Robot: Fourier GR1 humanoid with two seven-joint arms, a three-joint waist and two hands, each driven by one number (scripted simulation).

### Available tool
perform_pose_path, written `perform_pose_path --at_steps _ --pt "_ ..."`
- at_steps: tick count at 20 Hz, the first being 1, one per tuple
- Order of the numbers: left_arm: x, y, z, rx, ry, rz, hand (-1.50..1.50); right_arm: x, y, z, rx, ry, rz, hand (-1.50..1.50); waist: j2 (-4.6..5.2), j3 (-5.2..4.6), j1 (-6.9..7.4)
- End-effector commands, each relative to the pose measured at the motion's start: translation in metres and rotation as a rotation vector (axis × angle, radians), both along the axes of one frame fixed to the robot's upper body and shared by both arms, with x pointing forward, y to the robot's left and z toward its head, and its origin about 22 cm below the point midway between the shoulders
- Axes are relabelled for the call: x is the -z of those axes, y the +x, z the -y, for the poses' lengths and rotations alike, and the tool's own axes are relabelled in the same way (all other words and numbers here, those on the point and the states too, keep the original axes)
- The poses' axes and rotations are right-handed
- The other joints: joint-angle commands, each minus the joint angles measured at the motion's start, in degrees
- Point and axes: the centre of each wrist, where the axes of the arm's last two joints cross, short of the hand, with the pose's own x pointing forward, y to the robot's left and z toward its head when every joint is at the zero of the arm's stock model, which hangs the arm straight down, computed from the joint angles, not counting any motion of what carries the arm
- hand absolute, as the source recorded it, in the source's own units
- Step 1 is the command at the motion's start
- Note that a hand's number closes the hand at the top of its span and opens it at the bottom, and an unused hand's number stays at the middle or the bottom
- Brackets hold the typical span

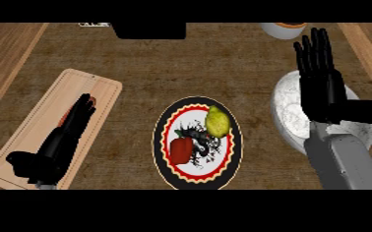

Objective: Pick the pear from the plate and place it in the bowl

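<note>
Lying on the plate [163, 142], upper right part, just beside a red fruit [181, 150]: the pear [218, 121], yellow-green. Hanging over the bowl [287, 110], right of the plate: the right robot hand [320, 86], fingers straight and slightly spread, holding nothing. Resting on the board [91, 86] at the left of the table [145, 64]: the left robot hand [62, 140], fingers straight, possibly touching the wood. Sitting at the far edge: a cup [282, 29], cut off.
</note>
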Motion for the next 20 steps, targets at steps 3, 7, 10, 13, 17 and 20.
perform_pose_path --at_steps 3,7,10,13,17,20 --pt "-0.032 0.027 -0.005 -0.050 0.097 0.149 0.00 0.029 0.005 -0.033 -0.427 0.201 -0.006 1.50 2.19 0.90 2.75" --pt "-0.056 0.043 -0.007 -0.084 0.162 0.234 0.00 0.040 0.013 0.015 -0.397 -0.261 -0.116 1.50 3.62 0.47 3.88" --pt "-0.068 0.056 0.000 -0.112 0.180 0.249 0.00 0.097 0.007 0.006 -0.521 0.280 -0.164 -1.50 3.81 1.13 2.95" --pt "-0.073 0.059 0.001 -0.127 0.176 0.238 0.00 0.094 0.011 0.024 -0.676 0.280 -0.012 -1.50 3.30 1.07 2.93" --pt "-0.073 0.068 0.013 -0.134 0.193 0.222 0.00 0.080 0.025 0.064 -0.796 0.113 0.040 -1.50 3.18 0.84 2.28" --pt "-0.069 0.063 0.025 -0.110 0.206 0.206 0.00 0.058 0.046 0.071 -0.878 -0.040 0.037 -1.50 2.55 0.72 3.54"
